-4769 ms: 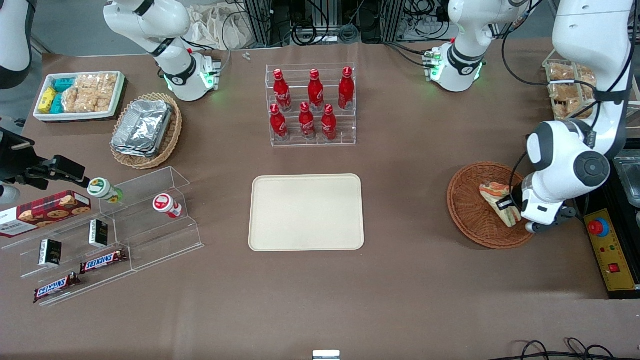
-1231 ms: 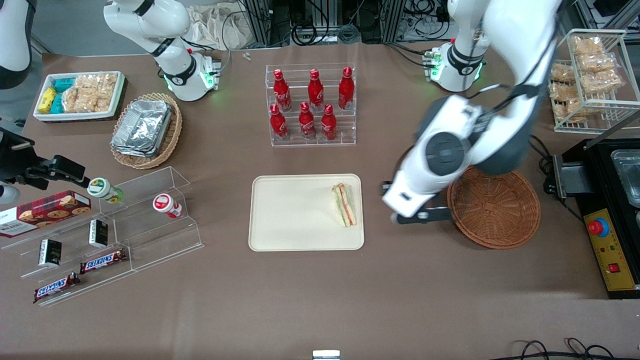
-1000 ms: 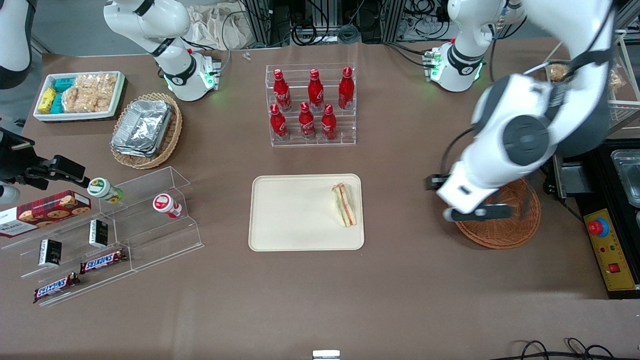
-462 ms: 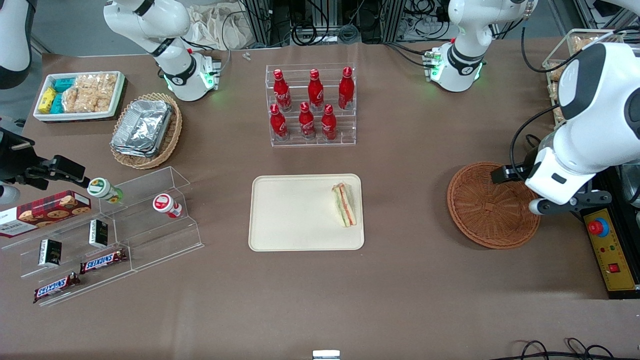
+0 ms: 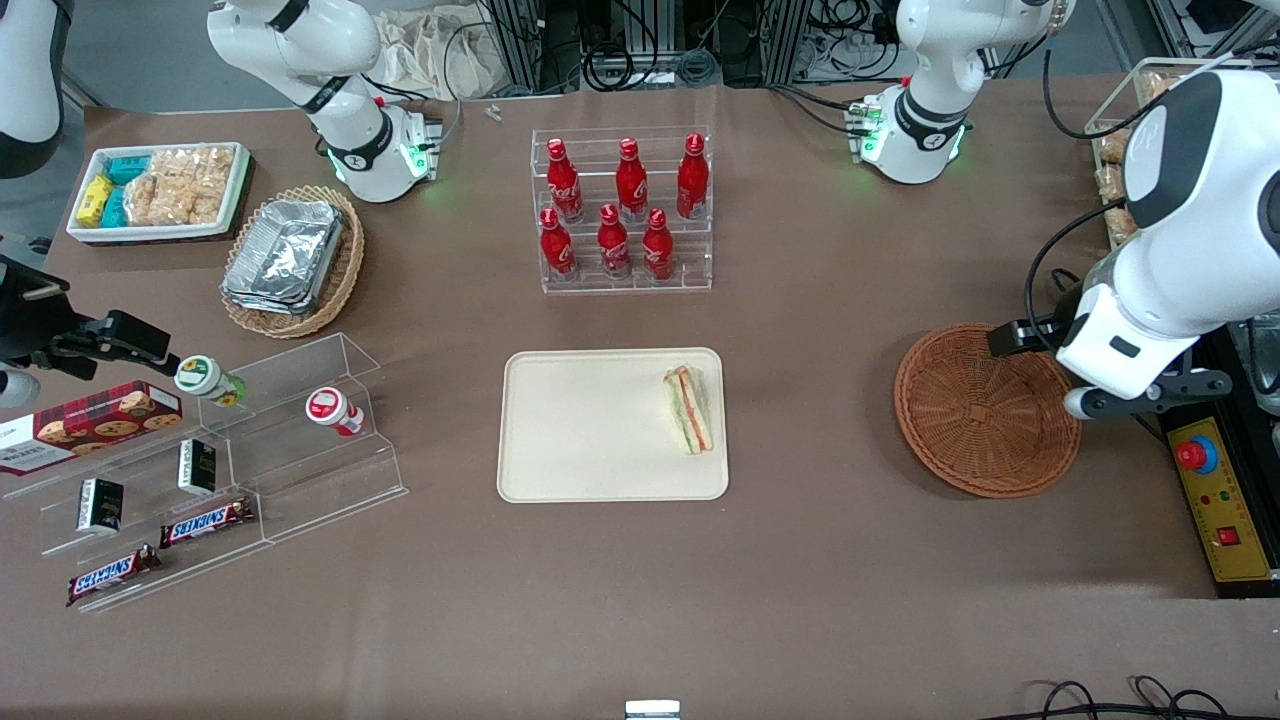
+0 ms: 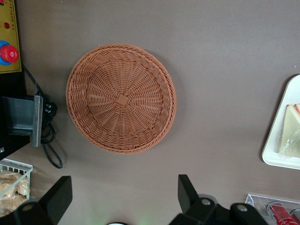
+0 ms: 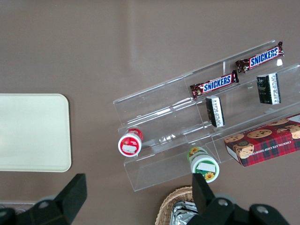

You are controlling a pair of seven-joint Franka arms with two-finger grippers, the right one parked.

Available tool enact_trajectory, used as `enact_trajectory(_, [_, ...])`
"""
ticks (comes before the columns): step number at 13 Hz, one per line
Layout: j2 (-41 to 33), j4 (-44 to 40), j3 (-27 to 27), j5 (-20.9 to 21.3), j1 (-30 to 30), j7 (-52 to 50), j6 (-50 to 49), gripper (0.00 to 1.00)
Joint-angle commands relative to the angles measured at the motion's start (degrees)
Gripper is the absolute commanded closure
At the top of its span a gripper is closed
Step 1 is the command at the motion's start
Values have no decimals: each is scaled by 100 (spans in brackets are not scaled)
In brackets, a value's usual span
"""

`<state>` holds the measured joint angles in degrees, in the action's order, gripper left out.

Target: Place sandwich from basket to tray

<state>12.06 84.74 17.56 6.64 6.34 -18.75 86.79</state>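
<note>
Cream tray (image 5: 580,440), sandwich (image 5: 690,409) at edge, gripper (image 6: 123,199) spread above basket (image 6: 121,98)

A brown tabletop (image 5: 820,560) fills most of the frame under even light. Along the upper edge, black cables (image 5: 640,50) and metal framing (image 5: 520,40) crowd the floor.

Brown table (image 5: 800,560) — tray (image 5: 560,440), basket (image 5: 985,410) directly atop.
</note>
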Motion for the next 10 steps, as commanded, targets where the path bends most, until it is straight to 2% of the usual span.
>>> enact_trajectory(1, [-160,7,2,66,139,432,-74,0])
enact_trajectory(2, [-195,7,-68,14,123,504,-74,0])
enact_trajectory(4, [-221,16,-777,-92,-358,687,48,0])
enact_trajectory(5, [-222,16,-1111,-275,-526,759,75,0])
enact_trajectory(6, [-239,16,-1193,-390,-528,872,101,0])
enact_trajectory(8, [-204,-10,-1237,-356,-537,1128,102,0])
enact_trajectory(10, [67,-438,-1255,-338,-554,1154,84,0])
